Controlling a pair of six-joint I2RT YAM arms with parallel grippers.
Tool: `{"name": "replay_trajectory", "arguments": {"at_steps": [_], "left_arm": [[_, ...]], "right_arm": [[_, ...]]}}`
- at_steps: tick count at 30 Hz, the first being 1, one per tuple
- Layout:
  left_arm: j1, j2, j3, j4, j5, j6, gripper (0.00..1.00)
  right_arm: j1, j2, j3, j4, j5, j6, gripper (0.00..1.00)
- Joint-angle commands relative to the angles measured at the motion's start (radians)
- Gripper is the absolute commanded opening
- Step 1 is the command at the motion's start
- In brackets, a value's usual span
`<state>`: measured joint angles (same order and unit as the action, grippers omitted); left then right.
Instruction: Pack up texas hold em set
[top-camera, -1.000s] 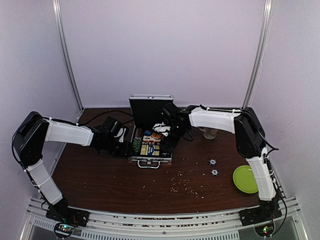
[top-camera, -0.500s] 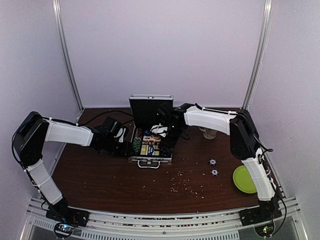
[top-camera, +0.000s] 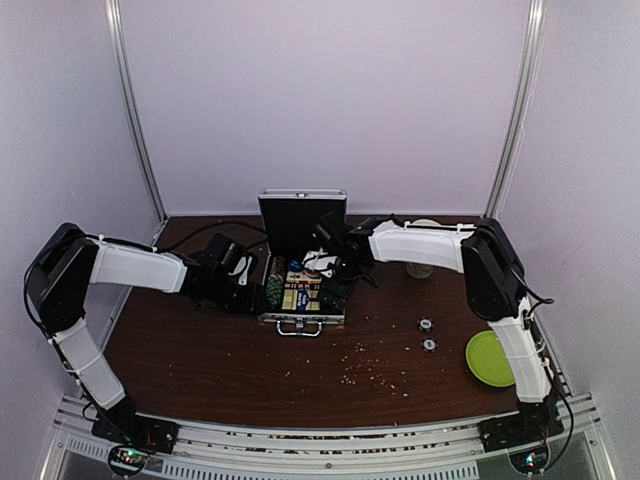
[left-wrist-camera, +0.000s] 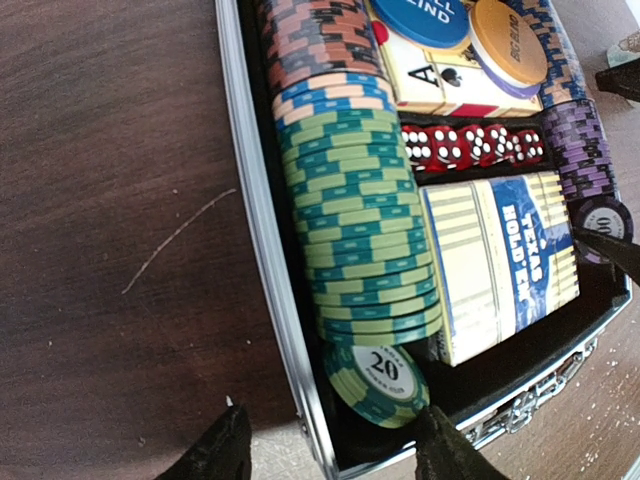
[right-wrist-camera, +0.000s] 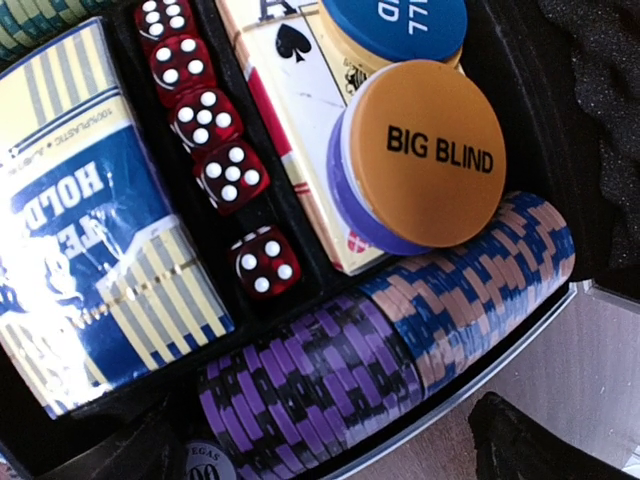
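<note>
Open poker case (top-camera: 301, 318) at the middle of the table's (top-camera: 250, 370) far edge, with a gripper on each side.
The left gripper (left-wrist-camera: 328, 445), jaws apart, straddles the case's left wall, its inner finger against the green chips (left-wrist-camera: 365, 230). The right gripper (right-wrist-camera: 330, 455), jaws spread wide, hangs over the purple chips (right-wrist-camera: 300, 385) along the right wall.

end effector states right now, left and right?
Left end effector: open, holding nothing, straddling the case wall.
Right end effector: open wide, holding nothing.
</note>
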<state>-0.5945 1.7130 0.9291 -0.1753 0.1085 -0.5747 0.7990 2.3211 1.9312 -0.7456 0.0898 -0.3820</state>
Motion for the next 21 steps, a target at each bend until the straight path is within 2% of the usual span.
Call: {"name": "replay_trajectory", "arguments": {"at_steps": [1, 14, 16, 21], "left_arm": [[0.006, 0.008, -0.020, -0.004, -0.006, 0.010, 0.57], [0.006, 0.008, -0.035, 0.005, -0.007, 0.009, 0.57], [0.006, 0.006, -0.033, 0.002, -0.006, 0.011, 0.57], [0.006, -0.004, -0.036, -0.004, -0.013, 0.011, 0.57]], "right_arm": [[-0.025, -0.076, -0.037, -0.052, 0.006, -0.032, 0.99], [-0.041, -0.133, -0.070, -0.176, -0.312, 0.072, 1.00], [-0.047, -0.127, -0.065, -0.179, -0.350, 0.100, 0.97], [-0.077, -0.122, -0.069, -0.139, -0.404, 0.216, 0.77]]}}
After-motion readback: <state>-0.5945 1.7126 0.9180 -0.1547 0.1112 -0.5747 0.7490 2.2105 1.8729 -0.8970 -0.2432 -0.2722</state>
